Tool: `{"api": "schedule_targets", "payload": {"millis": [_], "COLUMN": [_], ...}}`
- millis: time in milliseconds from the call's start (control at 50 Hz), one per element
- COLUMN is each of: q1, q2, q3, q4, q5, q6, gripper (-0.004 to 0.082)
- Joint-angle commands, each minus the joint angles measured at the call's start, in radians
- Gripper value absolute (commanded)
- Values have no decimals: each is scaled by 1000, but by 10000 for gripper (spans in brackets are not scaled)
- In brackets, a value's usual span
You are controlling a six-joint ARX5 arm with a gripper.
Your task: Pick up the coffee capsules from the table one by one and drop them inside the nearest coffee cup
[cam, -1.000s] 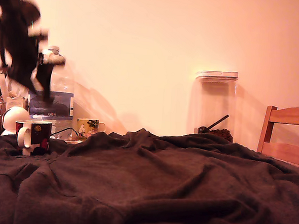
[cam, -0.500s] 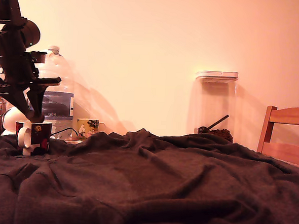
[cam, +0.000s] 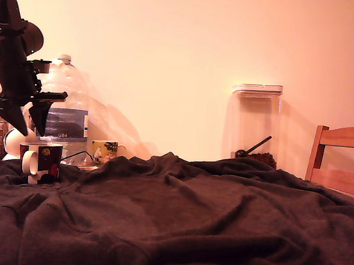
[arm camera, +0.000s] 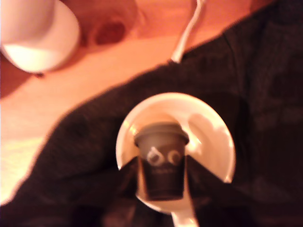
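While the pincer [cam: 28,123] hangs just above the coffee cup [cam: 40,162] at the exterior view's far left, its two dark fingers [arm camera: 196,177] are open and empty, the coffee capsule [arm camera: 161,161] released into the cup, as the wrist view shows. That capsule is dark with a flat rim and pale round marks on its side, and it sits framed by the cup's white inside [arm camera: 208,137], down in the cup. The cup, near-black with a white handle and small red and pale marks, stands on the tabletop [cam: 196,218], which shows as wrinkled dark brown cloth and bare wood. Behind the cup are a large clear water bottle [cam: 64,110] and a smaller yellow-green pictured mug [cam: 104,150]. Further toward the exterior view's right stand a tall clear lidded container [cam: 255,122] holding something dark with a scoop, and a wooden chair [cam: 339,157] at the edge.
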Motion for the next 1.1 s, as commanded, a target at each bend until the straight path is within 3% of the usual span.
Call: {"api": "schedule_targets", "payload": {"millis": [0, 280, 360, 440, 600, 680, 800, 1080], "q1": [1, -2, -2, -2, -5, -6, -9, -19], "q2": [4, 4, 3, 1, -11, -23, -47, -130], "q3": [7, 7, 7, 7, 7, 7, 7, 1], "q4": [0, 21, 29, 43, 79, 108, 148, 238], "q5": [6, 11, 21, 33, 64, 79, 94, 113], "q6": [-3, 18, 28, 47, 69, 78, 110, 114], "gripper": [706, 702, 646, 529, 95, -28, -23, -23]}}
